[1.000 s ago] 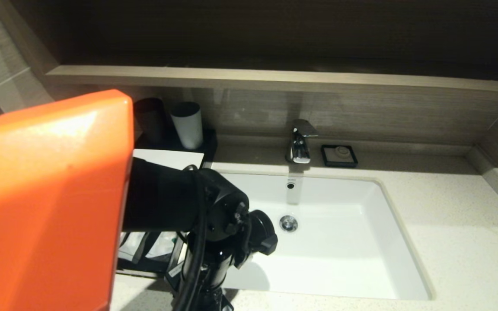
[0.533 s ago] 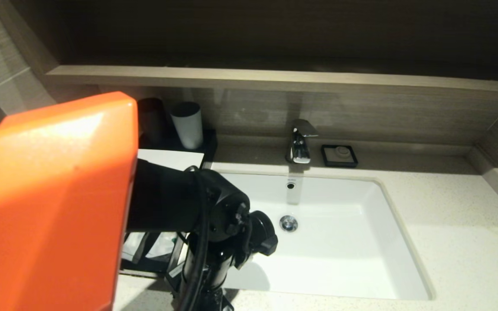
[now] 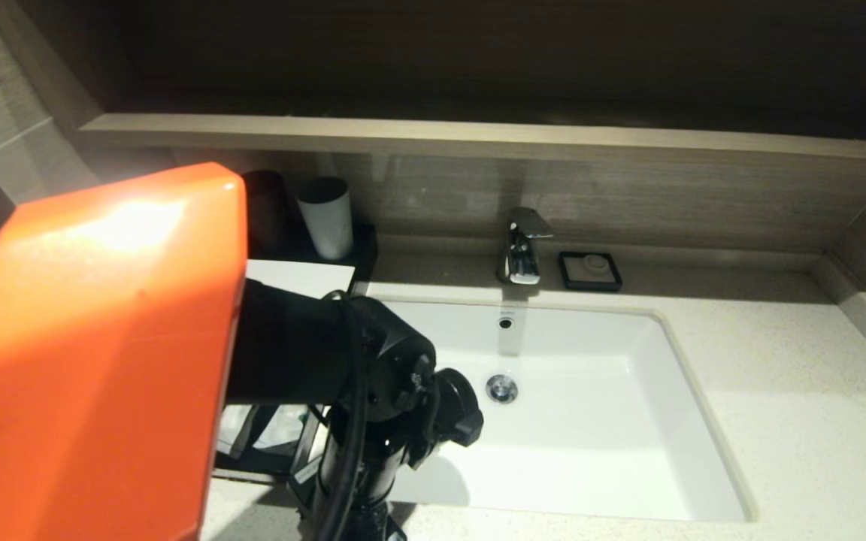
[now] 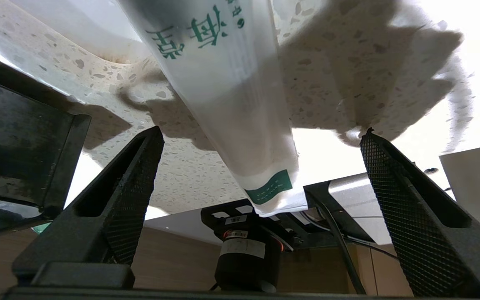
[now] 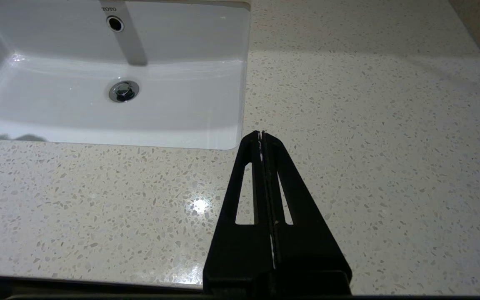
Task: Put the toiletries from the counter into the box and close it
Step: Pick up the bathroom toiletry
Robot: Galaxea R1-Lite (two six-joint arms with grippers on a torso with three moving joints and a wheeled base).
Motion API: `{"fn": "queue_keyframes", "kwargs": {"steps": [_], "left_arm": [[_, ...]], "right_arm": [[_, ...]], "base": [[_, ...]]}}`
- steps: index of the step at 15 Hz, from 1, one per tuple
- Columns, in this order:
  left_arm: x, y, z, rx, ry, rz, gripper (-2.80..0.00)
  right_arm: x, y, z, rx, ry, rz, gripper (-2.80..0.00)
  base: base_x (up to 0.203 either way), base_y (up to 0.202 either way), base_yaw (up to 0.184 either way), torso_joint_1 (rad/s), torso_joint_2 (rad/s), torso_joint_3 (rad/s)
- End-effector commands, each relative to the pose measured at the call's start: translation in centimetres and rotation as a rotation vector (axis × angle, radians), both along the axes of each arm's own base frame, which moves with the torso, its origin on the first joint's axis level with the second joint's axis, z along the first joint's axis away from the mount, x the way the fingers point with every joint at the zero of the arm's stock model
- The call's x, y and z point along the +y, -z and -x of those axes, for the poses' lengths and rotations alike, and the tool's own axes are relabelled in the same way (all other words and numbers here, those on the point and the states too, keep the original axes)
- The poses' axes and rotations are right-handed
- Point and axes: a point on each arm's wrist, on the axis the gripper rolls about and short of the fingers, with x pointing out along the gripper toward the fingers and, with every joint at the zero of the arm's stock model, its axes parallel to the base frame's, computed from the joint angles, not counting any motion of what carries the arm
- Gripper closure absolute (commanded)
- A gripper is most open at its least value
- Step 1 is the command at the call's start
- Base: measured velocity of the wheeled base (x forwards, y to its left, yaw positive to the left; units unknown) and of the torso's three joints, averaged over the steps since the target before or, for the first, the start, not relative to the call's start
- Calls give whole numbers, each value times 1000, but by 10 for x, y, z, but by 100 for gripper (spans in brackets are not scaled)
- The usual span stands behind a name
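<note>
Head view: the basin [image 3: 591,421] serves as the landmark. The left arm's orange shell fills the near-left corner and hides most of what lies left of the basin. The box [image 3: 294,274] sits against the basin's left rim with its white top showing, and its drawer [image 3: 260,443] stands pulled out toward the viewer with clear packets inside. Two cups [image 3: 324,214] stand behind the box, and a black soap dish [image 3: 590,270] lies behind the basin beside the faucet [image 3: 523,244]. Right of the basin the speckled surface [image 3: 801,391] runs bare to the wall.

The left wrist view shows what the head view cannot: the left gripper [image 4: 261,137], fingers spread wide, straddles a white sachet [image 4: 231,96] with green print lying on the speckled stone, touching neither finger; the sachet's end overhangs the surface's front edge.

The right wrist view shows the right gripper [image 5: 261,134], fingers pressed together and holding nothing, above the surface by the basin's near-right corner.
</note>
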Motion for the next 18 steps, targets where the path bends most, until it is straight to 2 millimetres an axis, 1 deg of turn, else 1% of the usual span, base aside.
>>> {"fn": "queue_keyframes", "kwargs": {"steps": [1, 12, 13, 18], "left_arm": [[0, 0, 0, -1, -2, -8, -280], [0, 4, 1, -23, 8, -49, -280], [0, 4, 1, -24, 8, -48, 0], [0, 4, 2, -23, 10, -49, 0]], "right_arm": [[0, 0, 0, 1, 0, 0, 0], [0, 0, 0, 1, 0, 0, 0], [0, 0, 0, 1, -1, 0, 0], [0, 0, 0, 1, 0, 0, 0]], "base": [[0, 0, 0, 0, 0, 0], [0, 0, 0, 0, 0, 0], [0, 0, 0, 0, 0, 0], [0, 0, 0, 0, 0, 0]]}}
